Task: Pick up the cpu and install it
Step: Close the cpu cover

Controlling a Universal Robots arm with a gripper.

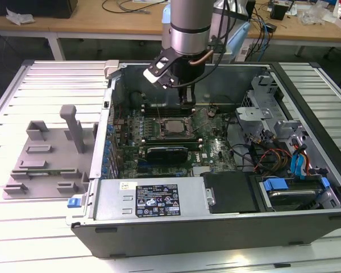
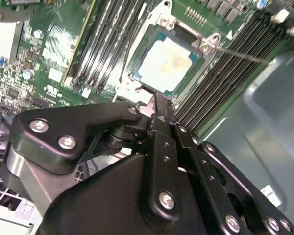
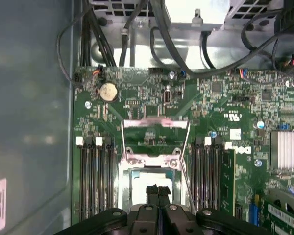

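The cpu (image 2: 166, 61) is seated flat in the socket (image 2: 204, 45) on the motherboard (image 1: 216, 151), between the two banks of memory slots (image 3: 95, 181), inside the open computer case (image 1: 176, 233). The load plate (image 3: 156, 123) is raised, and the cpu's pale top is left uncovered. The gripper (image 3: 157, 190) is positioned over the cpu's edge, clenched, with nothing held between the fingers. Contact with the cpu cannot be told. A grey fixture (image 1: 45, 159) is laid on the table (image 1: 307, 79), beside the case wall at the exterior view's left.
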